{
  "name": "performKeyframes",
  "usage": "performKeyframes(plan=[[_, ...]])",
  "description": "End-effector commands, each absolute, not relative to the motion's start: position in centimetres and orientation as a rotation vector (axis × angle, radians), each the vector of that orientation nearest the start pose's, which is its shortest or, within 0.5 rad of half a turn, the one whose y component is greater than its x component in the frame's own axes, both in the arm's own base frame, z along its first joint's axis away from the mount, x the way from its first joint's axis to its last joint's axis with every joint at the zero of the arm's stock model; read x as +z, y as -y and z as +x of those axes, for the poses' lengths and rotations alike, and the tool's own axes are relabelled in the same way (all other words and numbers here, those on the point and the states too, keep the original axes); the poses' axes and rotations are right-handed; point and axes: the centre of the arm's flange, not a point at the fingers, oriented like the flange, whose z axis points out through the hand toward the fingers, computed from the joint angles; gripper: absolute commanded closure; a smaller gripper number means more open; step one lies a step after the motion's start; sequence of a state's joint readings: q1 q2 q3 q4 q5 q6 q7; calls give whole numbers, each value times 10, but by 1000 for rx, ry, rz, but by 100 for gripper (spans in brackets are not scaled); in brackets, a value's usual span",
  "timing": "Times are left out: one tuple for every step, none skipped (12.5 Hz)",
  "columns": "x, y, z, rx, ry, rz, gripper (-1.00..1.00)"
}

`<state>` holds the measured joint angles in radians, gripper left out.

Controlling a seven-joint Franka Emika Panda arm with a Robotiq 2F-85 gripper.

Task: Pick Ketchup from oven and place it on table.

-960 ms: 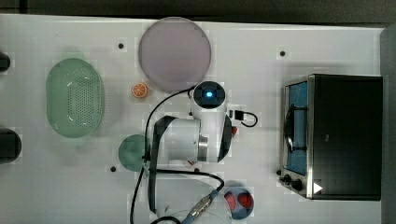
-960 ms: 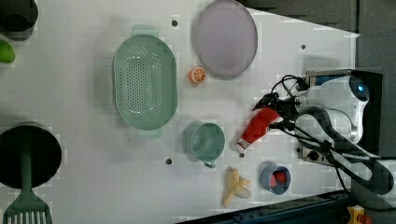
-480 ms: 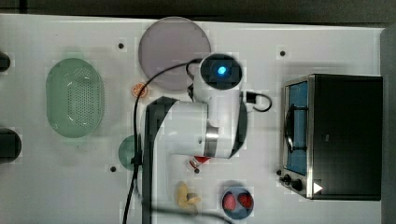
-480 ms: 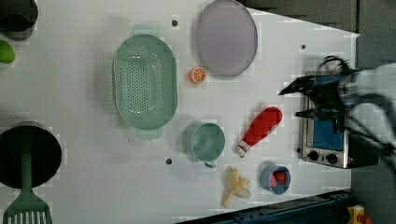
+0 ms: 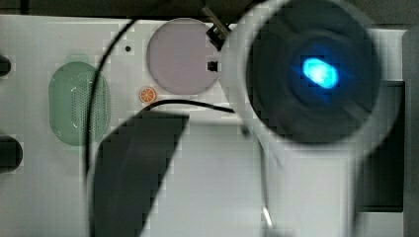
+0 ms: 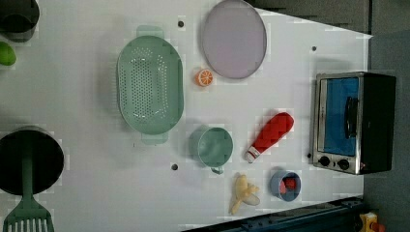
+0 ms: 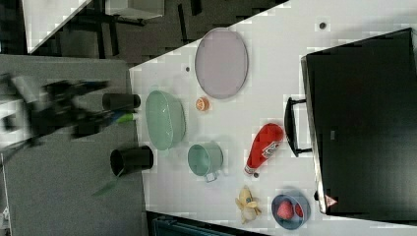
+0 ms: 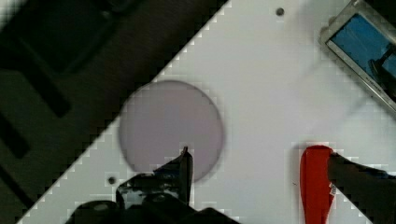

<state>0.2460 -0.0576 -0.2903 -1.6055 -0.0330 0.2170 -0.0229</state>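
The Ketchup (image 6: 269,137) is a red squeeze bottle with a white cap, and it lies on its side on the white table (image 6: 290,72), between the green cup and the oven (image 6: 355,123). The oven's blue glass door is shut. In the right view the Ketchup (image 7: 265,146) lies just in front of the oven's handle (image 7: 291,127). In the wrist view my gripper (image 8: 258,154) hangs high above the table, open and holding nothing. One of its fingers (image 8: 184,168) is over the purple plate and the other is beside the Ketchup (image 8: 315,182). The arm's body (image 5: 311,74), with a blue light, sits close under the top camera.
A purple plate (image 6: 234,38), a green colander (image 6: 150,89), an orange half (image 6: 204,77) and a green cup (image 6: 213,147) lie on the table. A banana (image 6: 243,192) and a blue bowl of strawberries (image 6: 285,185) are near its edge. A black pot (image 6: 29,159) holds a green spatula.
The arm has risen from beside the oven toward the top camera and has left the left view. The Ketchup lies where it was, with the gripper still open.
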Motion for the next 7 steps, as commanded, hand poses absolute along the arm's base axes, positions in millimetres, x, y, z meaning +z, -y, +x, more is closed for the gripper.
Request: performKeyframes(plan=[[639,40,547,-51,-1324,-2877,-100],[644,40,543,-24,-1327,-2882,-100],[652,39,545,-59,-1320,-2875,-100],[657,38,545,-80,-1315,-2871,-100],[658,37,545,-84,-1312,-2871,-100],[658,37,545,-83,-1313,-2871,-100],[657,37,545,-80,-1313,-2872,-100]])
